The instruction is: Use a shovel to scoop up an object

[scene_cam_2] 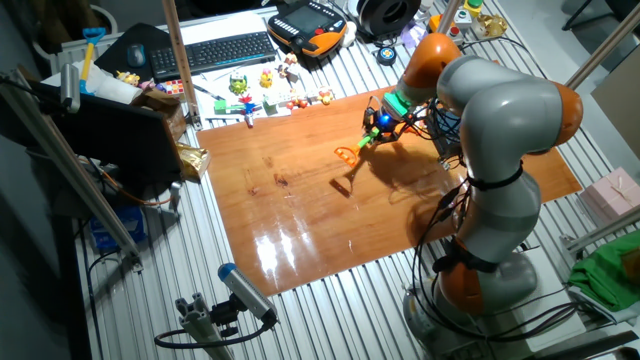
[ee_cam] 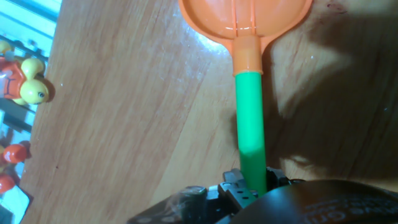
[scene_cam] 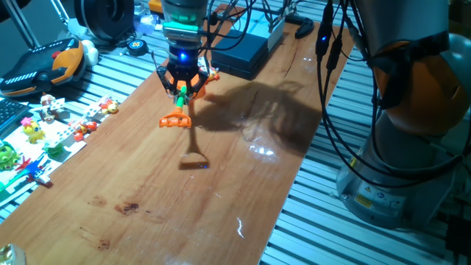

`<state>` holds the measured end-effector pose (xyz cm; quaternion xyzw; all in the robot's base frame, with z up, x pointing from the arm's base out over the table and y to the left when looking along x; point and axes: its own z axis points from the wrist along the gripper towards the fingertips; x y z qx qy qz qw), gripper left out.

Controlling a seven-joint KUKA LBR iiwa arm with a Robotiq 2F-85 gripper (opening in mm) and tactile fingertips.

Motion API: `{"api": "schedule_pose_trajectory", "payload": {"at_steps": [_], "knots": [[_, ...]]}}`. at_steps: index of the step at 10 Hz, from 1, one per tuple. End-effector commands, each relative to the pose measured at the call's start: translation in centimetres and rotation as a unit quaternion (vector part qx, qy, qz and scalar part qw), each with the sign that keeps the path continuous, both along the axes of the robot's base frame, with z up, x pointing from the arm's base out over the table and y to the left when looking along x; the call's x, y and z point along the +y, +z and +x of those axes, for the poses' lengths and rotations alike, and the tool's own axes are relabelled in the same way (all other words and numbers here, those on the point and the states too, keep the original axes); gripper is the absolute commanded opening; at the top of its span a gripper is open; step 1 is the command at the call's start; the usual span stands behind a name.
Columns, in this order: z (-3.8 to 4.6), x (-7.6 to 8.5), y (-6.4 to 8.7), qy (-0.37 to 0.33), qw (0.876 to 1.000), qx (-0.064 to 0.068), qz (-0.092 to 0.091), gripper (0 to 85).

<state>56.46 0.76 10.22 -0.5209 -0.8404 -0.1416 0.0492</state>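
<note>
Shovel [ee_cam: 250, 99] clamped in claw [scene_cam: 182, 87]

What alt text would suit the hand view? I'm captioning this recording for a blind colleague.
Looking down the gripper, a toy shovel's green shaft runs up to its orange blade, held over a wooden table. At the left edge sits a small yellow and red toy figure with other red pieces below it.

Dim room, white glare on the glossy table [scene_cam: 250, 184], heavy arm shadows, hand view soft.
</note>
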Motion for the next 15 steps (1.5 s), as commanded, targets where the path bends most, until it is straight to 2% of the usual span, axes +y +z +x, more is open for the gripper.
{"api": "schedule_pose_trajectory", "payload": {"at_steps": [1,3,9,15], "knots": [[-0.04,0.0,-0.1,0.000,1.000,-0.001,0.000,0.7],[-0.18,-0.1,-0.3,-0.002,1.000,-0.002,0.000,0.7],[-1.61,0.1,-0.3,-0.007,1.000,0.003,0.000,0.7],[-3.01,0.3,-0.3,-0.014,1.000,0.017,-0.005,0.7]]}}
